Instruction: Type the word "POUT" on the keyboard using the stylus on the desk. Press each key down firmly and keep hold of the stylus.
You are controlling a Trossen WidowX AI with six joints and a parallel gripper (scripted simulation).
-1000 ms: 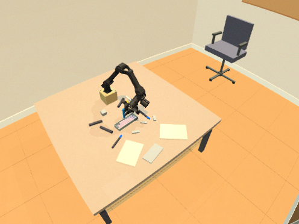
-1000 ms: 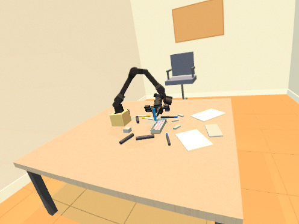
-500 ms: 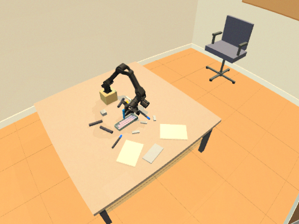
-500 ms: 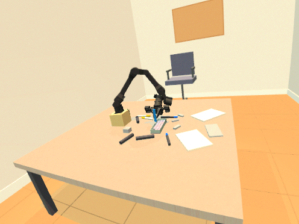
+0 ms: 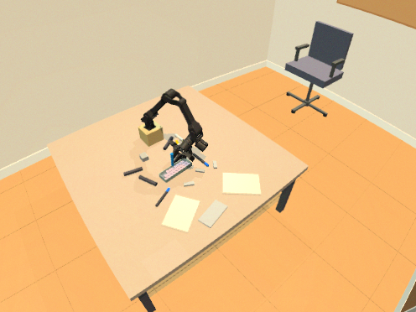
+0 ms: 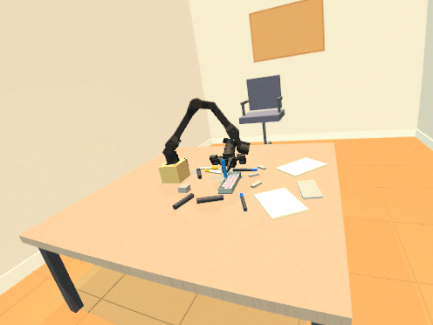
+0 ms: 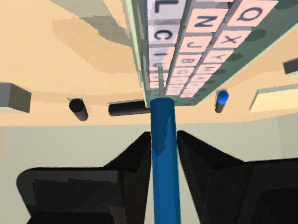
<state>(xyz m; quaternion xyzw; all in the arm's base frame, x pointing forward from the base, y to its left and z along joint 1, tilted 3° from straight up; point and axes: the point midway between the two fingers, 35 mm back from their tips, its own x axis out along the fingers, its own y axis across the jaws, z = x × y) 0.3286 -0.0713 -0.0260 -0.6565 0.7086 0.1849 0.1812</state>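
Jaws: clamped on the blue cylindrical stylus [image 7: 164, 155]; the black parallel-jaw gripper [image 7: 164, 145] has one dark finger pressed to each side of the shaft in the wrist view.

Stylus: held near upright and pointing down, its thin grey tip over the near end of a key column. Whether the tip touches a key cannot be told.

Keys under the tip: the letters close to the tip are too foreshortened to read; further up the board the caps L, C, N, J, X and Q are legible.

Keyboard: the small grey-green keyboard with pale pink and lilac keys [image 5: 174, 170] lies flat on the tan wooden surface [image 5: 105, 239], just below the gripper [image 5: 183, 156].

Surroundings: a blue-capped dark pen [image 5: 163, 196], two dark cylinders [image 5: 148, 180], small grey blocks [image 5: 144, 156], two cream paper sheets [image 5: 241, 183] and a grey pad [image 5: 212, 213] are scattered around the keyboard, apart from it.

Done, as judged: the pick-up is complete, since the stylus is off the surface and firmly gripped, and it is lined up over the keys.

Left, as judged: nothing in view shows which of P, O, U, T have been pressed, so the typing count cannot be told; any remaining letters need firm presses with the grip kept.
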